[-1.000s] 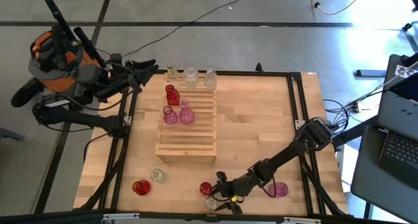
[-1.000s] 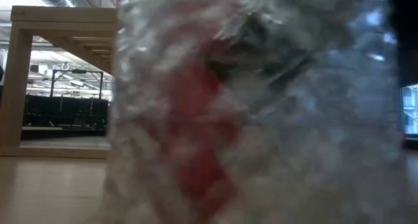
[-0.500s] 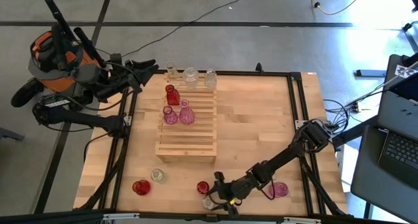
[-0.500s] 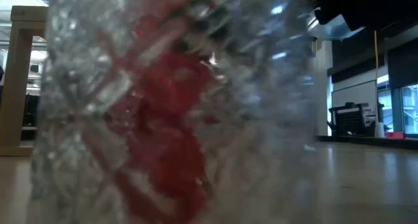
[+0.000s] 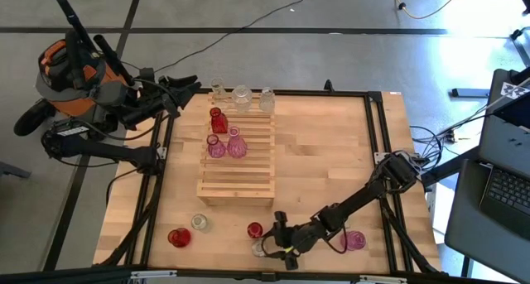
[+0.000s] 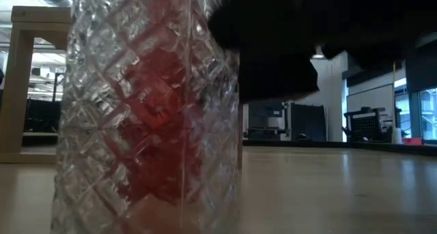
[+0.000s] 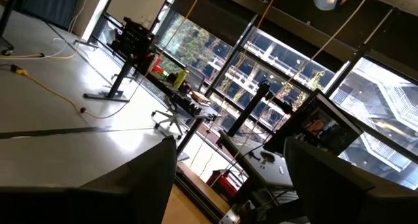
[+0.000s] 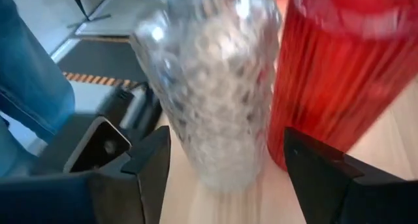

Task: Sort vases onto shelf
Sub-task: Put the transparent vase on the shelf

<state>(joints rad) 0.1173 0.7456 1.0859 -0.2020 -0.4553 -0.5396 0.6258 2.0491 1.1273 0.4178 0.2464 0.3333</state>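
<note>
Clear cut glass, a small vase [image 8: 219, 93], stood upright between the spread fingers [image 8: 326, 178] of the right gripper [image 5: 272, 244] near the table [image 5: 331, 151] front edge, not visibly clamped. A red vase [image 5: 255, 230] stood just beside it, touching or nearly so. Well beyond the gripper, the shelf [image 5: 238, 164] carried more vases. The left gripper [image 5: 186, 87] waited off the table's far left corner, fingers apart.
</note>
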